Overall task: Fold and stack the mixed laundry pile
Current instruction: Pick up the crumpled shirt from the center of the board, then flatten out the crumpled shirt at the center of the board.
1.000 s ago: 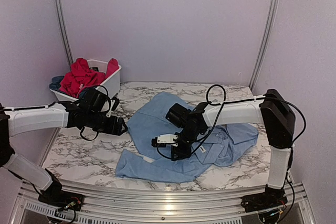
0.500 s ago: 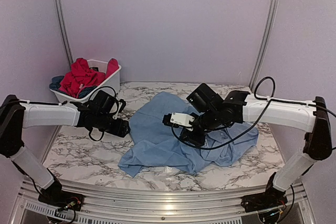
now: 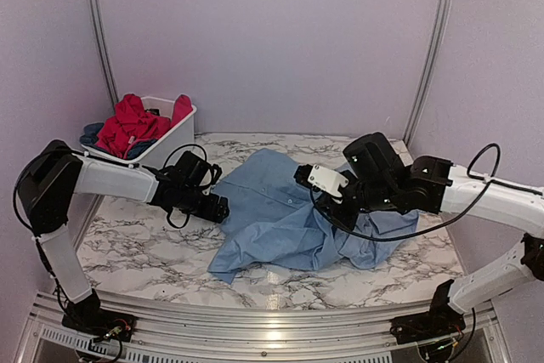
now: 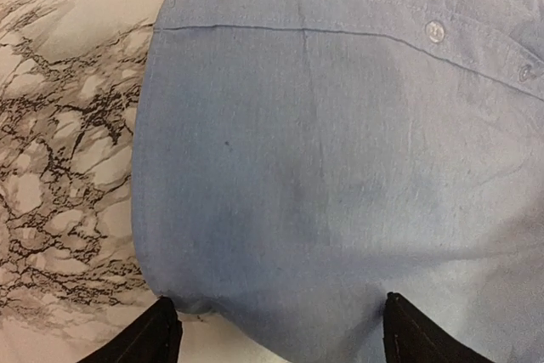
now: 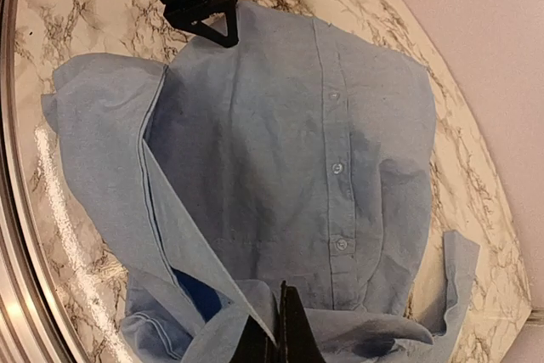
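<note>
**Risk notice: shirt spread with 1 tool engaged**

Position: the light blue shirt (image 3: 280,218) lies crumpled at the centre of the counter (image 3: 136,252), buttons facing up. The red garments (image 3: 132,121) and a dark blue garment (image 3: 92,133) sit in the white basket (image 3: 183,129) at 10 o'clock.

Tool state: the right tool (image 5: 285,333) is pinched together on a gathered fold at the shirt's 3 o'clock side. The left tool (image 4: 276,329) has its fingers apart, straddling the cloth edge at the shirt's 9 o'clock side, and holds nothing.

Probable faults and causes:

1. Slip. The right tool holds only a narrow bunch, so a hard pull may strip the cloth out and drop the raised side.
2. Trapped layers. The pinch may take in 2 layers, so lifting would drag a hidden sleeve and twist the shirt.
3. Missed edge. If the left tool closes too high it grips air. If it closes too low its fingers scrape the counter.
4. Drift. With only 1 grip made, any pull would slide the whole shirt toward 3 o'clock, near the counter's edge
</note>
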`<state>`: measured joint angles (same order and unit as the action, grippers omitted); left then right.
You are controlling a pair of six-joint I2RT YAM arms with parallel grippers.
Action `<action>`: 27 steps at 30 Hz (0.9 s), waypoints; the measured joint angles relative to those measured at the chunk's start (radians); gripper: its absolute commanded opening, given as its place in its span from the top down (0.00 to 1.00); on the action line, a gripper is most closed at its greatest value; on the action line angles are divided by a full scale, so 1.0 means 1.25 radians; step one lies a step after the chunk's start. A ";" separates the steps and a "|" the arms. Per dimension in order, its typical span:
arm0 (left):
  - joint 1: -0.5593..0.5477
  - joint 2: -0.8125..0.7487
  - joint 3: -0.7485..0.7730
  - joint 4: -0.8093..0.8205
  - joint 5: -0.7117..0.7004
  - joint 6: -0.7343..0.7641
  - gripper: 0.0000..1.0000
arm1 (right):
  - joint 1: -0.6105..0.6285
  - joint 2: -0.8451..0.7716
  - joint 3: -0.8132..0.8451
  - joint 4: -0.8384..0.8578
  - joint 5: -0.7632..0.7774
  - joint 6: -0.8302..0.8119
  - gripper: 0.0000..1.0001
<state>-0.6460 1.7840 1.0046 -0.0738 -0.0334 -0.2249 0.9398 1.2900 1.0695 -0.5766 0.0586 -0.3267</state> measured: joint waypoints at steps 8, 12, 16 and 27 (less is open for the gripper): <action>0.029 0.075 0.034 0.104 0.117 -0.079 1.00 | -0.002 -0.125 -0.036 0.078 0.111 0.020 1.00; 0.036 0.027 0.023 0.112 0.130 -0.106 1.00 | -0.011 -0.166 -0.060 0.100 0.193 0.034 1.00; 0.036 -0.124 0.023 0.111 0.108 -0.114 1.00 | -0.025 -0.236 -0.059 0.151 0.271 0.034 1.00; 0.035 -0.368 0.146 0.098 0.048 -0.083 1.00 | -0.039 -0.338 0.049 0.303 0.387 -0.006 1.00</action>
<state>-0.6018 1.3239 1.1866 0.0486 0.0261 -0.3290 0.8906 0.8669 1.1301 -0.1982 0.5419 -0.3344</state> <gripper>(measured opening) 0.005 0.002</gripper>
